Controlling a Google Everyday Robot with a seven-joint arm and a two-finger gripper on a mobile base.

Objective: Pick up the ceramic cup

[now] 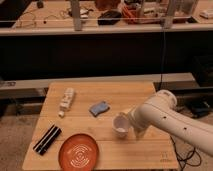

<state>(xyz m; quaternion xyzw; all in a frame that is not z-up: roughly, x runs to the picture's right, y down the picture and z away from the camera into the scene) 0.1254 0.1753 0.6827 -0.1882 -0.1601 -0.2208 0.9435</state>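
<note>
This looks like a robotics lab or workshop: behind the wooden counter (145,92) runs a long rear counter (30,31) strewn with cables (47,20), gear and metal frame posts (76,12). The white arm's (170,117) end effector (128,123) sits at the ceramic cup (120,126), right of the wooden counter's middle.
</note>
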